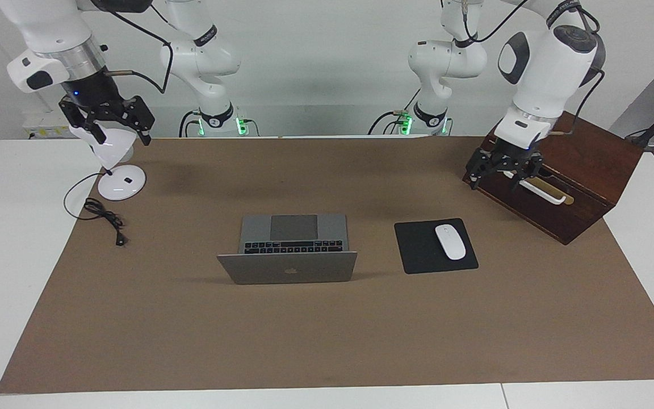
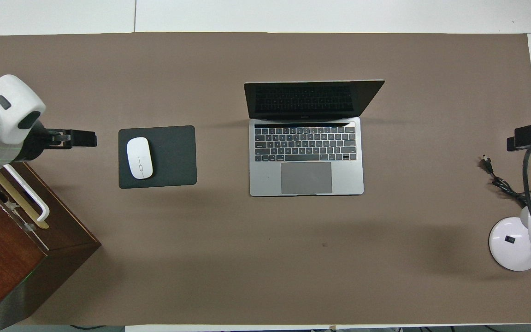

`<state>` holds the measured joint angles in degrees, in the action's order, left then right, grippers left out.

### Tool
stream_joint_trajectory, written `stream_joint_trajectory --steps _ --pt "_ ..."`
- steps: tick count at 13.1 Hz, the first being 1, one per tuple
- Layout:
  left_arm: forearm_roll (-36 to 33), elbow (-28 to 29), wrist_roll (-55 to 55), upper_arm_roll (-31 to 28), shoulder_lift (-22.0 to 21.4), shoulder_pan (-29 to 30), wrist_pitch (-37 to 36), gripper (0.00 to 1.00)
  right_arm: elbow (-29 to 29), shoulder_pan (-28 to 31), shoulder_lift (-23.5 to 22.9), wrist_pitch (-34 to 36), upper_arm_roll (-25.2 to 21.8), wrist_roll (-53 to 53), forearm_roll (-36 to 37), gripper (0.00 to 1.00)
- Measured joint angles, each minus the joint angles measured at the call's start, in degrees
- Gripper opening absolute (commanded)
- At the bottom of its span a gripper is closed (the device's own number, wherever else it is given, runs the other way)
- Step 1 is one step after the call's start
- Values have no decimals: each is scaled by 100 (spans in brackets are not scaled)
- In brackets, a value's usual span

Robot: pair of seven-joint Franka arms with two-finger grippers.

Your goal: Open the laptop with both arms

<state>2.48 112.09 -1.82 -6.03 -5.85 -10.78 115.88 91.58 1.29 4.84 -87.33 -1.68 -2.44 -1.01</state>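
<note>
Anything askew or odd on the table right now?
Only the wooden box at the left arm's end: it sits turned at an angle to the mat's edges, while the open laptop and mouse pad lie square. Nothing spilled or visibly damaged.

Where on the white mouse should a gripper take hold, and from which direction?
Grip the white mouse across its two long sides, coming straight down from above. It lies flat on the black mouse pad, low and rounded, so only its narrow width fits between fingers.
</note>
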Motion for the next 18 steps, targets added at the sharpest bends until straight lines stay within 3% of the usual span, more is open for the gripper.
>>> stream_joint_trajectory --steps 3,7,14,18 --pt "0 -11 9 -2 -34 429 12 100 10 0 7 161 2 0 0 100" --pt "-2 -248 6 5 -85 518 -124 100 12 0 8 169 9 0 0 100" --pt "-92 -1825 6 21 110 525 -2614 100 24 -1 7 26 58 0 0 100" --pt "-102 -1910 6 24 291 527 -2738 100 74 -1 7 -39 63 2 0 100"
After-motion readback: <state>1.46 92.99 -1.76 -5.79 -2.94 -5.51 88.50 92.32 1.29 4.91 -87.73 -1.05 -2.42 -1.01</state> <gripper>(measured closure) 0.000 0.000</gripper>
